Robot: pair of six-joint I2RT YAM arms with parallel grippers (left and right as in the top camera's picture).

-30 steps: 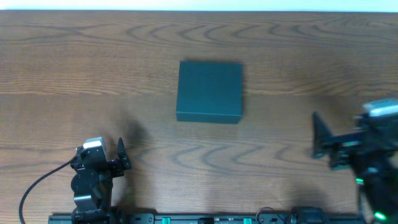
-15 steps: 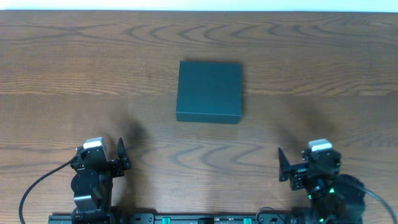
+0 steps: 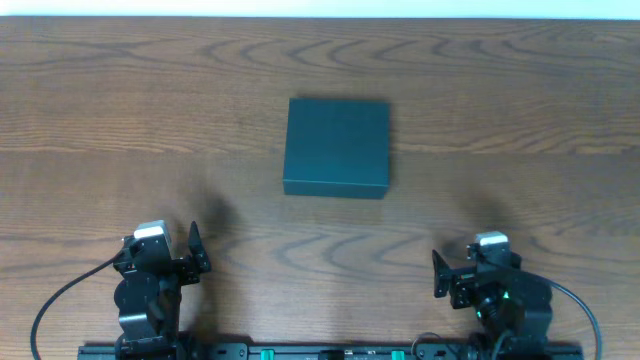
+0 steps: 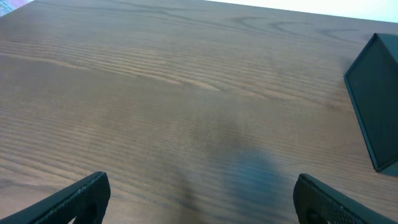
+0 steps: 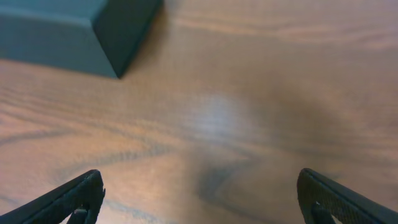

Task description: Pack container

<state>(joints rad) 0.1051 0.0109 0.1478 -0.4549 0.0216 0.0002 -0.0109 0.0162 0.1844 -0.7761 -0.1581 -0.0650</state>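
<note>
The container is a dark teal-green box with its flat lid shut, on the wooden table at the middle. Its corner shows at the right edge of the left wrist view and at the top left of the right wrist view. My left gripper is open and empty near the front edge at the left, well short of the box; its fingers show wide apart in the left wrist view. My right gripper is open and empty near the front edge at the right, also seen in its wrist view. No snack packets are in view.
The wooden table runs to a pale back edge at the top. A black rail with the arm bases lies along the front edge. A cable loops by the left arm.
My right arm has swung in from the right edge and drawn back to the front of the table, leftward. The left arm and the container have not moved.
</note>
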